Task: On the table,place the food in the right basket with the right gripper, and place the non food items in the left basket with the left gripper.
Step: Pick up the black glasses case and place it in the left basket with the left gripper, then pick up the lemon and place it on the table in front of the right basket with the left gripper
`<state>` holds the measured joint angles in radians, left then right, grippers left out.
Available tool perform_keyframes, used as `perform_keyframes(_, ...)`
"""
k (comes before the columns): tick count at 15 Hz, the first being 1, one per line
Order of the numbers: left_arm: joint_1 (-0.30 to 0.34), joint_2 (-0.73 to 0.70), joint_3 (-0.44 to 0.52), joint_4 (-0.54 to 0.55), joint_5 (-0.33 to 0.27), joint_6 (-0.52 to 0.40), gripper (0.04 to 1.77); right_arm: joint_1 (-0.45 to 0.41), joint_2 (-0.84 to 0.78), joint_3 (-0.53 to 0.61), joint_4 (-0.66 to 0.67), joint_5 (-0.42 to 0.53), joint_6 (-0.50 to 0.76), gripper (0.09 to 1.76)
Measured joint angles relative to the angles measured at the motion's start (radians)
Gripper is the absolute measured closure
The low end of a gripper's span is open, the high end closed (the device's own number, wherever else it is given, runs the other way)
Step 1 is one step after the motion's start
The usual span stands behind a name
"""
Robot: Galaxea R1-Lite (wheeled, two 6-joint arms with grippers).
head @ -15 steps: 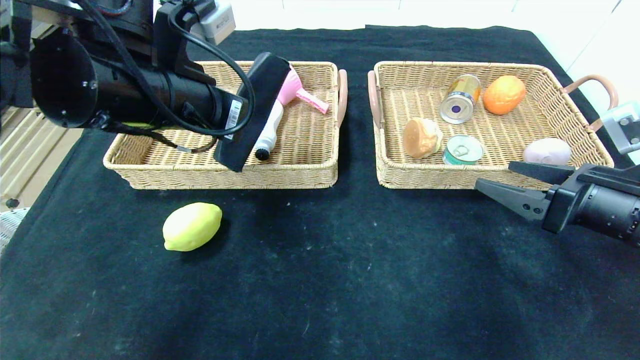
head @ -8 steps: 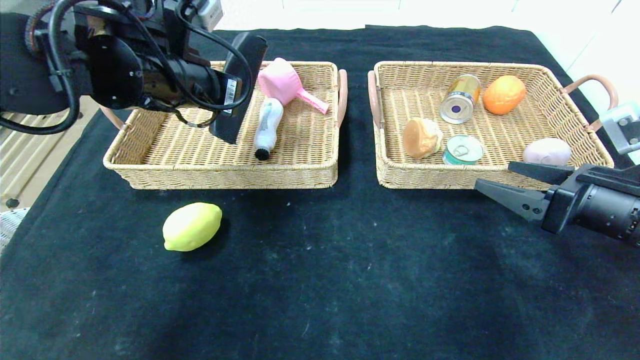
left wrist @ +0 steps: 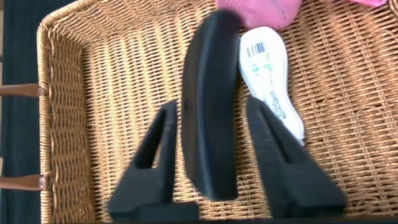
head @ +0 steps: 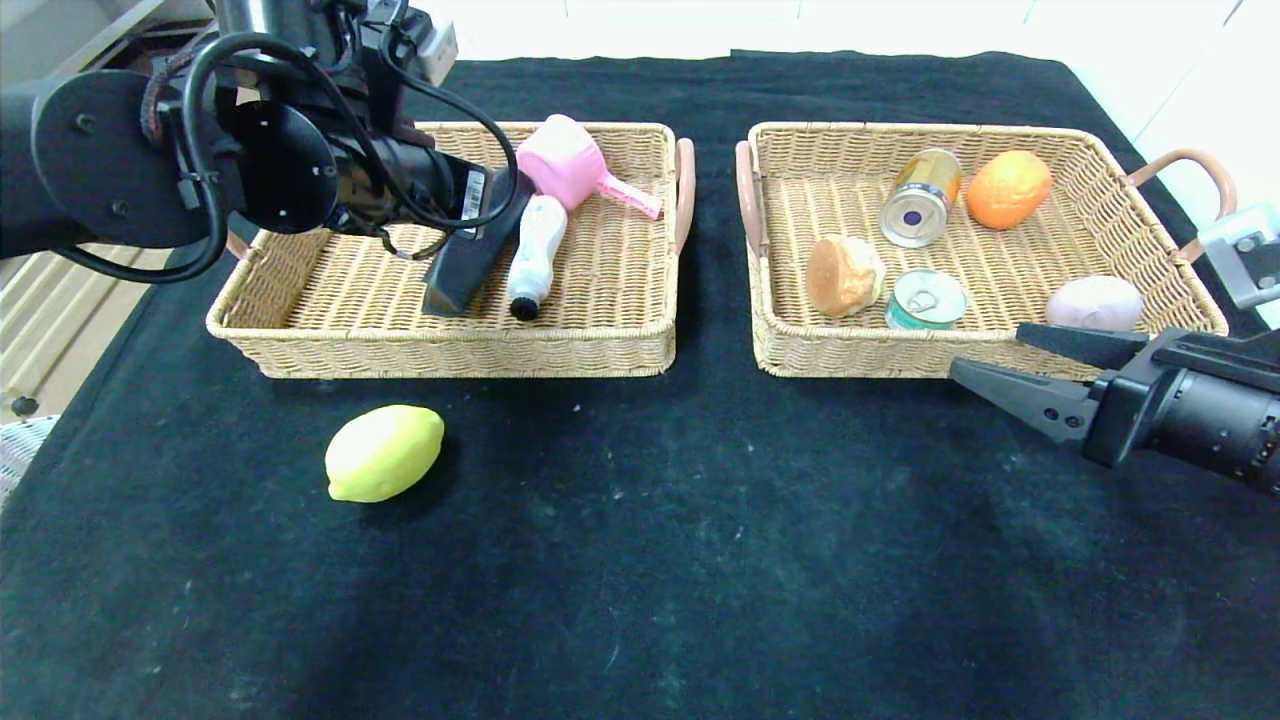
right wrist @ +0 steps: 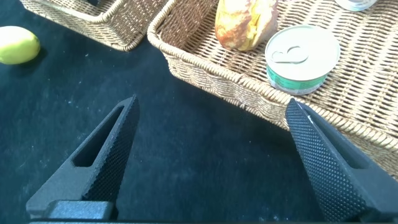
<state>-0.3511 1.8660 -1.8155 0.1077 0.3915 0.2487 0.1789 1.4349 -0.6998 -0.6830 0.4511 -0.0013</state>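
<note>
The flat black pouch [head: 460,275] [left wrist: 210,106] lies in the left basket [head: 300,335] beside the white bottle [head: 535,255] [left wrist: 270,81]. My left gripper [head: 482,228] [left wrist: 211,104] hangs over it, open, with a gap on each side of the pouch. A yellow lemon [head: 384,453] [right wrist: 17,45] sits on the black table in front of the left basket. In the right basket [head: 850,355] are the bun [head: 843,275] [right wrist: 244,23], gold can [head: 920,198] and green tin [head: 926,299] [right wrist: 303,57]. My right gripper [head: 988,350] [right wrist: 210,104] is open and empty at that basket's front right corner.
A pink toy hair dryer [head: 570,170] [left wrist: 258,9] lies at the back of the left basket. An orange fruit [head: 1008,188] and a pale purple lump [head: 1094,302] are in the right basket. Bare black cloth [head: 700,560] spreads in front of both baskets.
My left arm has moved a little to the right and lowered the pouch into the left basket. Its fingers have opened off the pouch. The right arm has not moved.
</note>
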Motion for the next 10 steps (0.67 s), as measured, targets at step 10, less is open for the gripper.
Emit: perform_keyframes(10, -0.012, -0.097, 0.053, 0.193, 0.003, -0.123, 0.33, 0.0, 0.004, 0.002, 0.0, -0.001, 0.0, 0.14)
